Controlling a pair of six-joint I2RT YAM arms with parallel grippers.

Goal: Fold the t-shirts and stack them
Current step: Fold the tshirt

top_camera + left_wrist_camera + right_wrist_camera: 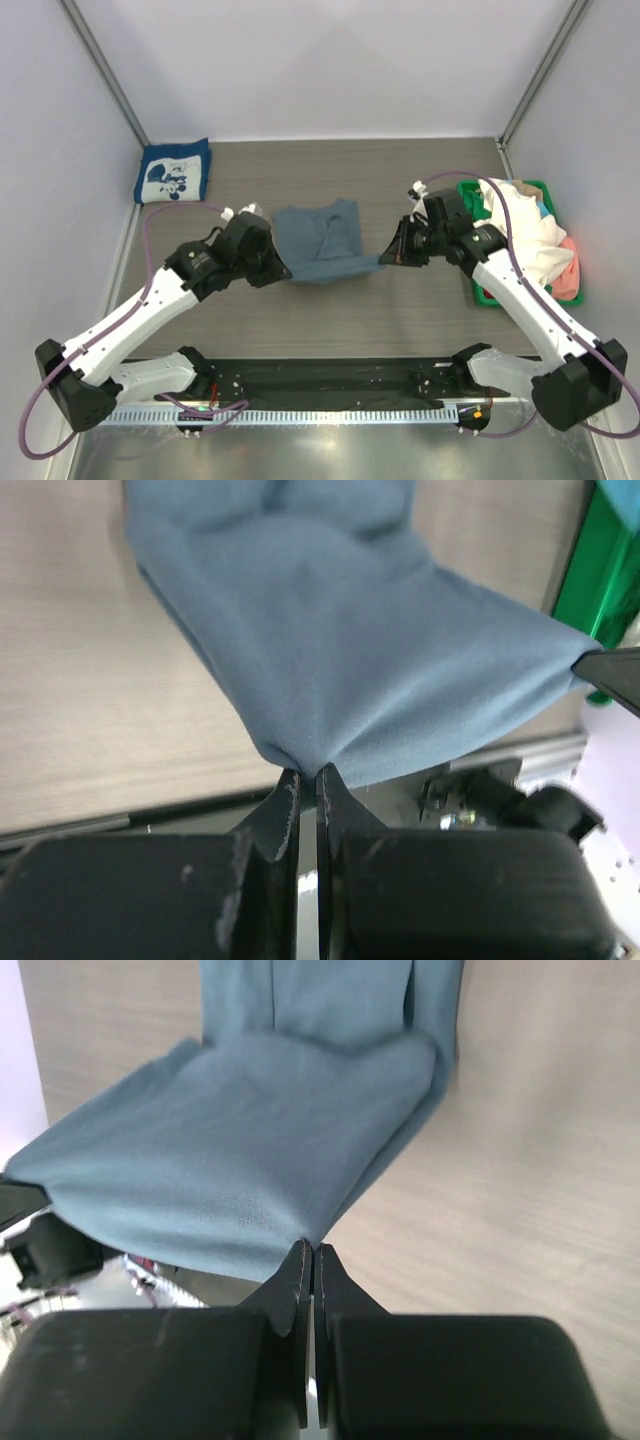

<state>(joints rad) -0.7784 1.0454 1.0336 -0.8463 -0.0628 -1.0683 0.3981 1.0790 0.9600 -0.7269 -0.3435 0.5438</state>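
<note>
**Both grippers pinched shut on the near hem of the blue tee**

The left gripper [305,772] has its jaws pressed together on a corner of the slate-blue t-shirt [350,650], and cloth puckers into a small knot right at the tips. The right gripper [308,1248] is clamped the same way on the opposite corner of that hem. Both arms reach forward from their bases with elbows bent outward and wrists turned in toward each other. The hem is drawn fairly taut between the two hands.

Beyond the fingertips, the rest of the shirt lies across the table [400,320], with folds or a tucked sleeve showing at its far end. The held edge is lifted well off the surface. How much fabric sits inside each pinch is hidden by the cloth itself.

Just outside the right wrist stands a green basket [478,292] heaped with t-shirts [535,235], tangled so that separate garments are hard to count. Well away past the left hand, in the far corner, lies a folded navy t-shirt [172,172] with a white print too small to read.
</note>
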